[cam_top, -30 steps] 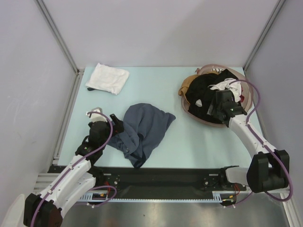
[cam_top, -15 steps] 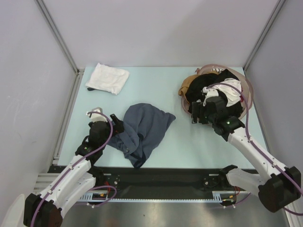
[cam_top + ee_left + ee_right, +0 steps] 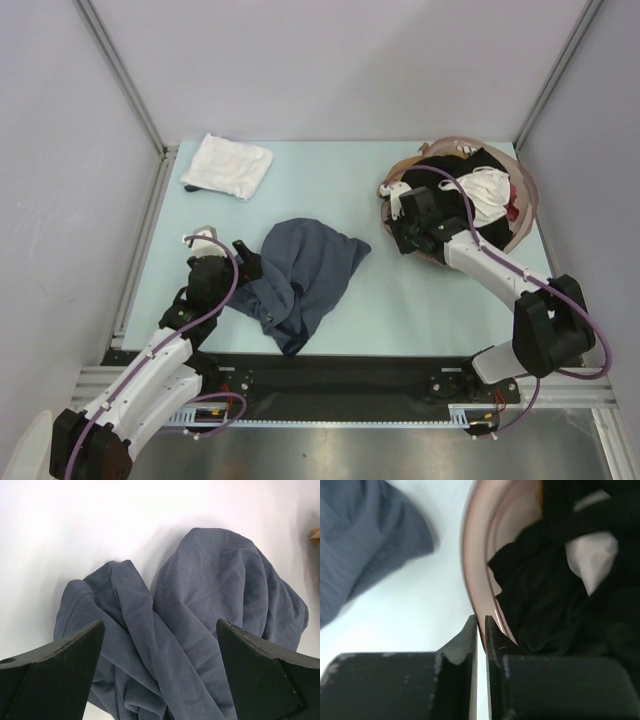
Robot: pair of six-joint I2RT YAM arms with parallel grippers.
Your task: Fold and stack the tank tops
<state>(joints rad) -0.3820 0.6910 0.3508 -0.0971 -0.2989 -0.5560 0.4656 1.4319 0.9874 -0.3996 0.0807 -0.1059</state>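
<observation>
The slate grey-blue tank top lies crumpled on the table, left of centre. My left gripper hovers at its left edge, open. In the left wrist view its fingers straddle the folds of the grey-blue tank top without touching them. A folded white top lies at the back left. My right gripper is at the near-left rim of the pink basket. In the right wrist view its jaws are shut on that basket rim, with the grey-blue tank top off to the left.
The basket holds a jumble of black clothes, a white piece and mustard cloth. Grey walls and metal posts close in the table on three sides. A black rail runs along the near edge.
My right arm swung left from above the basket's clothes to its near-left rim, and its jaws closed on the rim. The left arm and the grey-blue top stayed still.
</observation>
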